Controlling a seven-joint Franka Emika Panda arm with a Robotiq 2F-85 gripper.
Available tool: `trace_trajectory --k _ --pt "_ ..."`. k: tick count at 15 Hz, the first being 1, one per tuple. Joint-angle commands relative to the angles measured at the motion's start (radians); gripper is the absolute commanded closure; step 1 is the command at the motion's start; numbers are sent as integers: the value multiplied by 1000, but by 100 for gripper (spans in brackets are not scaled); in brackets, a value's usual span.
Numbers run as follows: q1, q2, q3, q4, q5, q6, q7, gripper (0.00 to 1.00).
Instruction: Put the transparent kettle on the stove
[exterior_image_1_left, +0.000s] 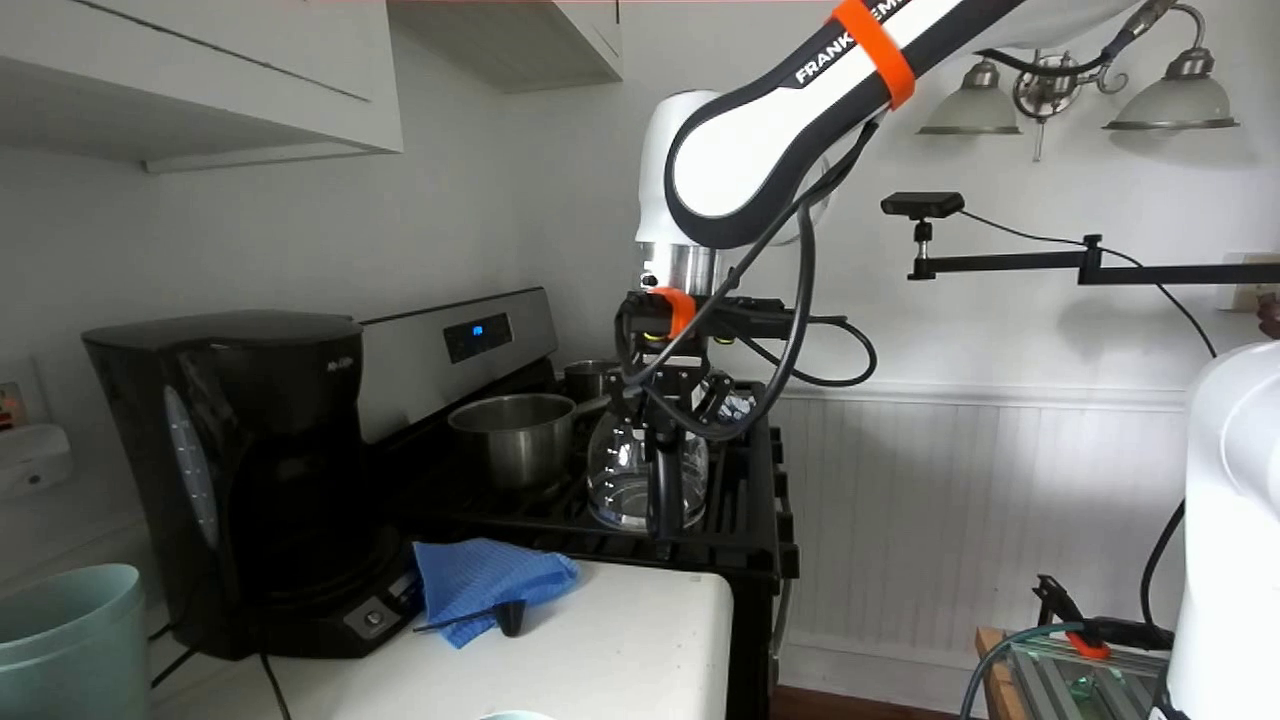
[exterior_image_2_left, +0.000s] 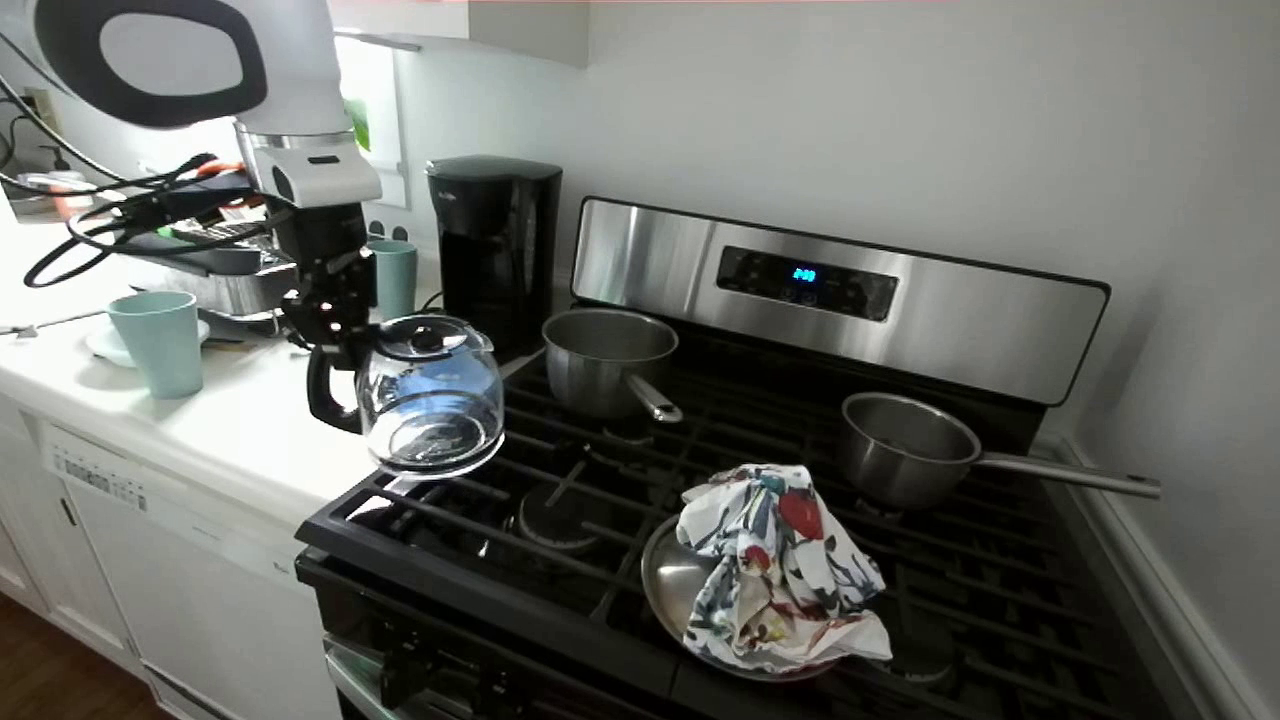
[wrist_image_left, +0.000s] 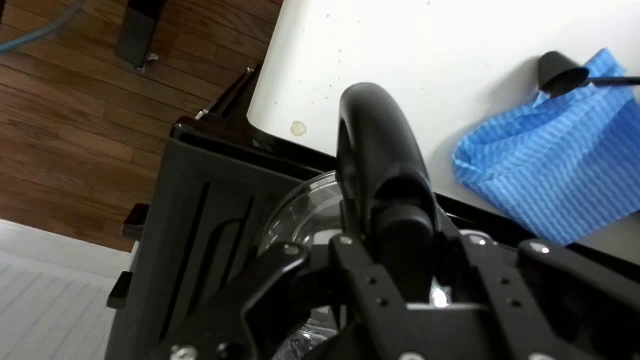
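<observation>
Metal saucepans (exterior_image_2_left: 595, 385) sit on a gas stove (exterior_image_2_left: 760, 412) in a home-style kitchen, where a drip coffee maker (exterior_image_1_left: 265, 400) stands on a white countertop (exterior_image_1_left: 650, 640), a dishwasher (exterior_image_2_left: 190, 580) is built in below, and cabinets (exterior_image_1_left: 250, 110) hang overhead.

Floral cloth (exterior_image_2_left: 785, 580) is lying bunched over a metal pan (exterior_image_2_left: 676, 582). Black scoop (wrist_image_left: 560, 72) is resting partly on blue cloth (wrist_image_left: 555, 165).

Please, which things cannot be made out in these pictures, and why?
Wrist view: much of the round clear-glass kettle, behind the black claw.
In an exterior view: most of the round metal pan, under the white floral cloth.
In an exterior view: the base of the pale teal tapered cup, cut off by the edge.
In an exterior view: blue digits on the black stove, too small to read.
</observation>
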Motion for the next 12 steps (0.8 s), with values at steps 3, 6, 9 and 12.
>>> trace_trajectory --k 3,6,9,12 --pt "-27 -36 -31 -6 -30 11 -2 92" --pt "-21 0 -36 1 -13 -2 -4 67" --pt "-21 -1 -35 1 -13 -2 -4 92" --pt "-23 39 -31 21 -25 11 19 92"
